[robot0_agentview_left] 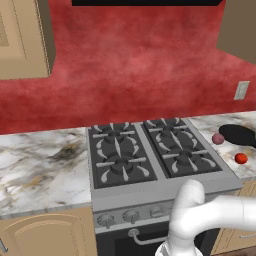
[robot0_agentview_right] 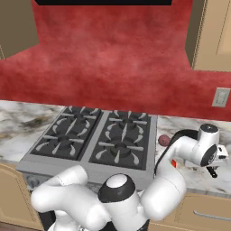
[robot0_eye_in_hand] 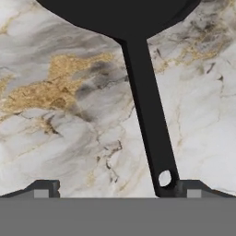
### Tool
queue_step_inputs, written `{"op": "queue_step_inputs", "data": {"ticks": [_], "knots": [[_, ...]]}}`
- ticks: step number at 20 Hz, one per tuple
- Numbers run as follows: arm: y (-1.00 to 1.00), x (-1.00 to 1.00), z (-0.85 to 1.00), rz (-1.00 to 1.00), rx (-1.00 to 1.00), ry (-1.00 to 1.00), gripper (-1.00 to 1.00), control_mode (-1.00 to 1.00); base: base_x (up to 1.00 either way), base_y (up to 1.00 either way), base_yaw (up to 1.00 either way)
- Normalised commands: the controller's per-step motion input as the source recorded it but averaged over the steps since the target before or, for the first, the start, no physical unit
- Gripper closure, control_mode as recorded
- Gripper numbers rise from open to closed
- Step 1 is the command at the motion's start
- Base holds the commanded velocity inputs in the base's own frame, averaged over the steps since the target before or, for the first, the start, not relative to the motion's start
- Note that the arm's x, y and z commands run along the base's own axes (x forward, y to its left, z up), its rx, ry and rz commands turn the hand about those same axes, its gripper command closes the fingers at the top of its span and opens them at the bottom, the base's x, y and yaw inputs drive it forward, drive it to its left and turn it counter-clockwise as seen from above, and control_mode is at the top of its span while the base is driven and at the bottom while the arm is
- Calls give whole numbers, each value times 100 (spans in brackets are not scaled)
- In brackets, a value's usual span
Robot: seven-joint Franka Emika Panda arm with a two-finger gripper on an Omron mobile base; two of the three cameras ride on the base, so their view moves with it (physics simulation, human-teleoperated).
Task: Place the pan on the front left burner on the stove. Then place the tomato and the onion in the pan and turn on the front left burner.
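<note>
The first step is in hand — reaching for the pan, which lies on the marble surface right of the stove. The end effector hovers wide open over the handle's end, off-centre; it should next centre, descend and close.

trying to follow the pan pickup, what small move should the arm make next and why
Probably shift the hand sideways so the pan handle sits midway between the open jaws, then lower. In the hand view the handle's end lies close to one fingertip, off-centre, and the pan rests on the marble counter, not yet grasped.
</note>
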Motion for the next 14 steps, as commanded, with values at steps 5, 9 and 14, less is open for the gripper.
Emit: {"op": "queue_step_inputs", "data": {"ticks": [5, 9, 14], "knots": [[-19, 12, -18, 0, 0, 0, -100, -100, 0, 0, 0], [-18, 12, -19, 0, 0, 0, -100, -100, 0, 0, 0], [-16, 11, -20, 0, 0, 0, -100, -100, 0, 0, 0]]}}
